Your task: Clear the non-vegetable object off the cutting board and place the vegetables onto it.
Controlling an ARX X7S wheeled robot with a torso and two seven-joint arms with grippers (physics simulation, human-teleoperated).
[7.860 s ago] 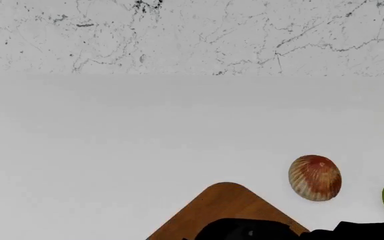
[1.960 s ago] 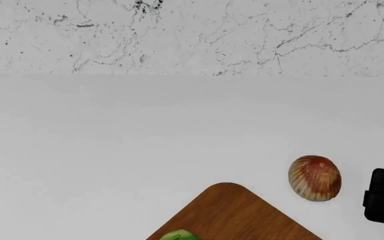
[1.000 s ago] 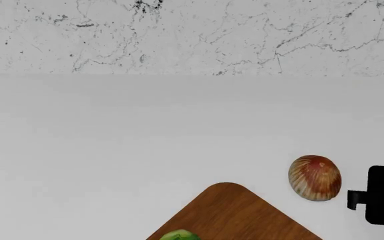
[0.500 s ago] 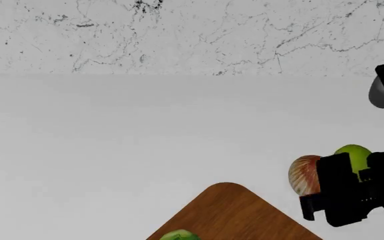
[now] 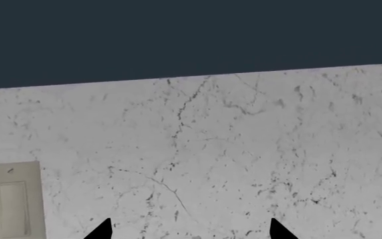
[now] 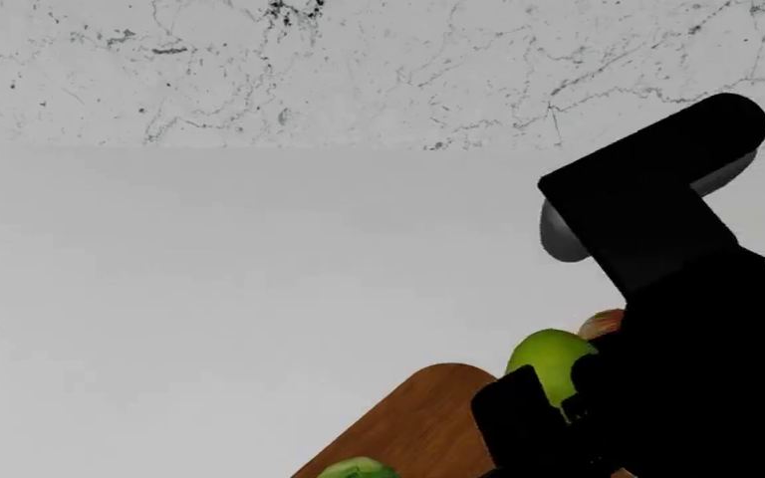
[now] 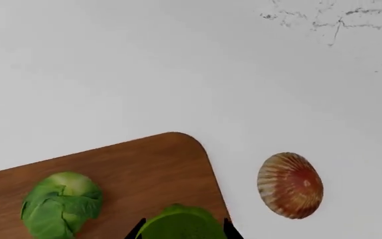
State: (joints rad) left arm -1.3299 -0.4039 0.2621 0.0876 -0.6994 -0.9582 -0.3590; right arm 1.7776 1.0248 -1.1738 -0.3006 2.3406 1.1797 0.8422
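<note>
One cabbage (image 7: pixel 61 204) lies on the cutting board (image 7: pixel 144 164); right gripper (image 7: pixel 181 230), clamped on a round green vegetable, needs lowering, then releasing.

No legible text, labels, brands or numbers were seen in any view. The wall plate (image 5: pixel 12 198) on the marble wall (image 5: pixel 244 149) carried no readable marking.

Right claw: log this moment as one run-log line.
right claw: shut on green vegetable, over cutting board | leafy vegetable: on board | shell: on counter
</note>
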